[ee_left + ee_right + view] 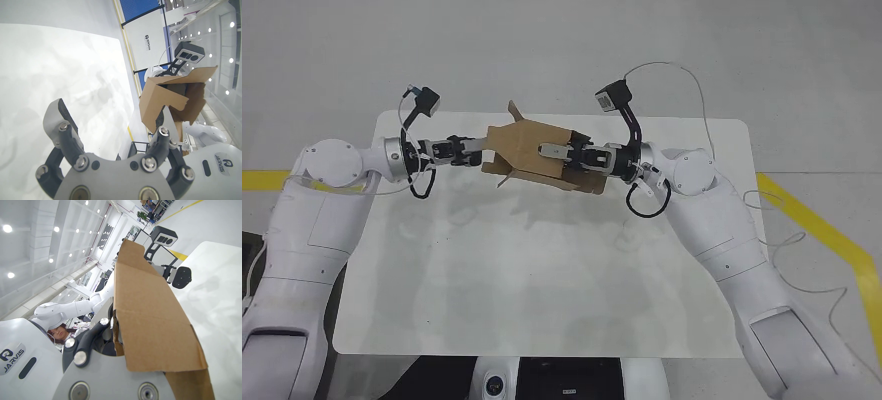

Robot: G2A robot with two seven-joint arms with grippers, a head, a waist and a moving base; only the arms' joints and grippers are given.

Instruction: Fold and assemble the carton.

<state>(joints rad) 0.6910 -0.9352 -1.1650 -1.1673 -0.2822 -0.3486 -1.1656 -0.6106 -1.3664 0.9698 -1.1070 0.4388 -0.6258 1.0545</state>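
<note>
Brown cardboard carton (532,150), partly folded, is held above white table (542,280), one panel clamped by right gripper (550,151); left gripper (113,106) is spread wide beside a flap.

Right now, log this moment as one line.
carton: flaps unfolded | right gripper: holds carton above table | left gripper: open, at carton's end
</note>
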